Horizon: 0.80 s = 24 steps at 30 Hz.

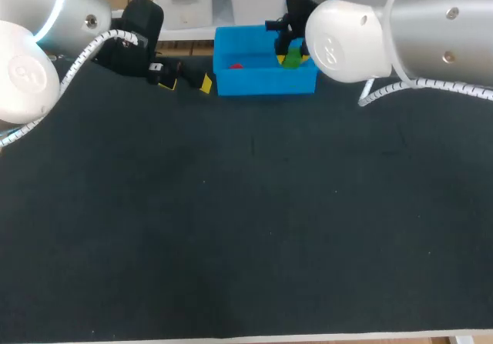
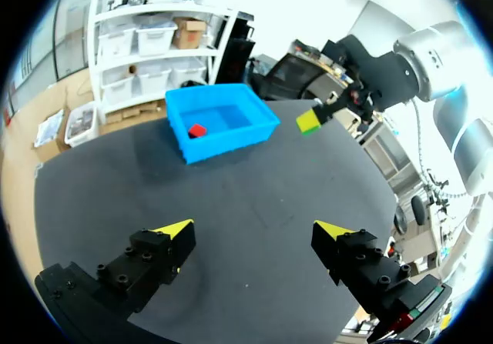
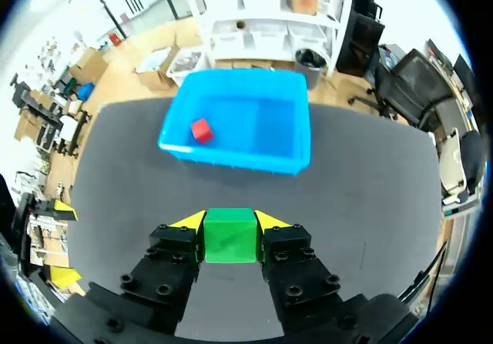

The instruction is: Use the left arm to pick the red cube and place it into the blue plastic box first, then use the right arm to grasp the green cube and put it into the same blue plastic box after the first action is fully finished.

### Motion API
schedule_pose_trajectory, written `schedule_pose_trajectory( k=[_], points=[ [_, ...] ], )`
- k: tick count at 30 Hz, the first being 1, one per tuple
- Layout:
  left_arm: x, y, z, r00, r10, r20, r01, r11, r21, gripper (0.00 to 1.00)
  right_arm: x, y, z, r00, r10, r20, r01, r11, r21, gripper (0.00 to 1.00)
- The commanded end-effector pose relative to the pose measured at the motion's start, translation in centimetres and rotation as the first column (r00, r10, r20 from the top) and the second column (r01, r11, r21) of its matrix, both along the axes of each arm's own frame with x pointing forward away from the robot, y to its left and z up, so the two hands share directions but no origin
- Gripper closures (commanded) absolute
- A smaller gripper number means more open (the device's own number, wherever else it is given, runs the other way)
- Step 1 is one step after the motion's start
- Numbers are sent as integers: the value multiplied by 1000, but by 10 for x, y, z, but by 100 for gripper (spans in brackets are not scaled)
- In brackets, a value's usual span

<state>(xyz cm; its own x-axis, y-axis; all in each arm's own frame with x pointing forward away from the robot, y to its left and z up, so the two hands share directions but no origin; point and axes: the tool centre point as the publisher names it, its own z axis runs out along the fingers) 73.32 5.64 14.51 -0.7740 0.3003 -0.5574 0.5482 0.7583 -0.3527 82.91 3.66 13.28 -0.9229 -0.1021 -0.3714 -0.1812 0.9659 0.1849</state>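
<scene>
Now left end effector (image 2: 254, 228) gapes, right end effector (image 3: 231, 221) clamps one green cube (image 3: 229, 238); one red cube (image 3: 202, 130) boxed.

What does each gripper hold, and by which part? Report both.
The right gripper clamps the small green cube by two opposite side faces. The left gripper is open, holding nothing.
</scene>
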Motion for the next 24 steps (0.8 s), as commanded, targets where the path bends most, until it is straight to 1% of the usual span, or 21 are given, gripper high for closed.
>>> schedule_pose_trajectory(
  k=[1,5,11,16,22,24],
  points=[
    [0,2,-1,1000,-5,3,5,1000,-7,0,4,-18,4,999,21,41,-22,999,36,100],
    [0,2,-1,1000,-5,3,5,1000,-7,0,19,-34,16,996,59,72,-62,997,51,100],
    [0,2,-1,1000,-5,3,5,1000,-7,0,40,-47,31,986,121,117,-129,990,62,100],
    [0,2,-1,1000,-5,3,5,1000,-7,0,54,-50,34,976,171,136,-182,981,72,100],
    [0,2,-1,1000,-5,3,5,1000,-7,0,67,-49,33,967,210,147,-225,970,93,100],
    [0,2,-1,1000,-5,3,5,1000,-7,0,71,-48,33,962,220,162,-239,966,103,100]
  ],
)
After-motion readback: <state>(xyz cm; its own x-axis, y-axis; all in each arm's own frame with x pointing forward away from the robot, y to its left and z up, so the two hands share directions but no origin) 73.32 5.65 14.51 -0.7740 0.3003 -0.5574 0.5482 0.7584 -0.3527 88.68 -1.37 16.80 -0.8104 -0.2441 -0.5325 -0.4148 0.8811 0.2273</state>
